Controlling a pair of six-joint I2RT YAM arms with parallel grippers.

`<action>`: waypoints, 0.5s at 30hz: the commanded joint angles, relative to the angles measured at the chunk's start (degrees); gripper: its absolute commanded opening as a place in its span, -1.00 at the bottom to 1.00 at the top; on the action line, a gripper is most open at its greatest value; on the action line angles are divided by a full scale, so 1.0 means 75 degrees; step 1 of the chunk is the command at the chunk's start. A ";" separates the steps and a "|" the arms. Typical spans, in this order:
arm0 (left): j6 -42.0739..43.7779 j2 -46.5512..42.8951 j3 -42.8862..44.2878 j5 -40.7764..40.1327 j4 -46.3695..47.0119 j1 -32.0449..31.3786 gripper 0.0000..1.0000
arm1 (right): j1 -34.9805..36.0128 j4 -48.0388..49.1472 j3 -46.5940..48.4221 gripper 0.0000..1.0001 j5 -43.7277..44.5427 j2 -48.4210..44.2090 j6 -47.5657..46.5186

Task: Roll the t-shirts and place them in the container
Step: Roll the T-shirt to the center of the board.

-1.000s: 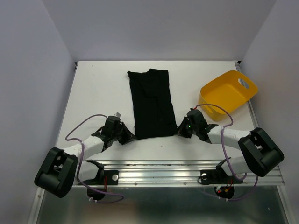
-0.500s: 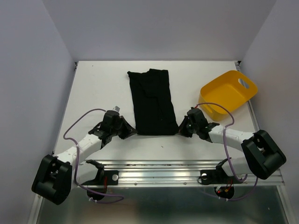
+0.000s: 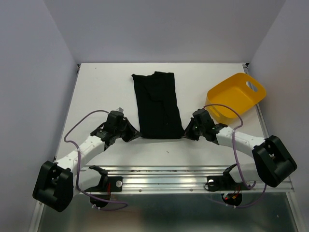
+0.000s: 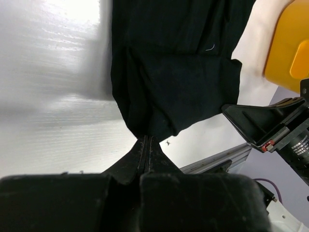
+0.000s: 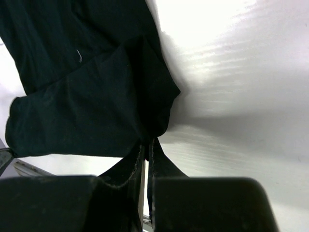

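One black t-shirt (image 3: pixel 157 104) lies folded into a long narrow strip down the middle of the white table (image 3: pixel 101 92). Its near end is lifted and turned over onto itself. My left gripper (image 3: pixel 134 135) is shut on the near left corner of the t-shirt (image 4: pixel 169 72), and the fingertips (image 4: pixel 146 143) pinch the cloth. At the near right corner my right gripper (image 3: pixel 185 134) is shut on the t-shirt (image 5: pixel 82 96) as well, with the cloth bunched just above its fingertips (image 5: pixel 146 145).
A yellow plastic tub (image 3: pixel 236 96) stands at the right side of the table, also seen as a yellow tub (image 4: pixel 289 53) in the left wrist view. A metal rail (image 3: pixel 169 176) runs along the near table edge. White walls close in the left, back and right.
Both grippers have moved up, carrying the t-shirt's near end with them, so its near edge now hangs higher above the table.
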 commanded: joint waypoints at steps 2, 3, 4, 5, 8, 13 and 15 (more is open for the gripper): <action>-0.0046 0.0030 0.0531 -0.0335 -0.0381 -0.0005 -1.00 | -0.0038 -0.0542 0.0678 -0.99 0.0488 0.0204 0.0096; -0.0046 0.0053 0.0567 -0.0370 -0.0381 0.0007 -1.00 | -0.0038 -0.0531 0.0701 -0.99 0.0476 0.0251 0.0131; -0.0058 0.0077 0.0625 -0.0382 -0.0370 0.0007 -1.00 | -0.0038 -0.0531 0.0725 -0.99 0.0476 0.0275 0.0154; -0.0047 0.0158 0.0660 -0.0417 -0.0381 0.0019 -1.00 | -0.0038 -0.0531 0.0725 -0.99 0.0465 0.0275 0.0178; 0.0000 0.0253 0.0731 -0.0394 -0.0393 0.0054 -1.00 | -0.0038 -0.0542 0.0760 -0.99 0.0464 0.0286 0.0225; 0.0129 0.0230 0.0544 -0.0301 -0.0510 0.0066 -1.00 | -0.0038 -0.0566 0.0527 -0.99 0.0313 0.0111 0.0307; 0.0188 0.0078 0.0415 -0.0254 -0.0627 0.0054 -1.00 | -0.0038 -0.0508 0.0374 -0.99 0.0079 -0.0029 0.0377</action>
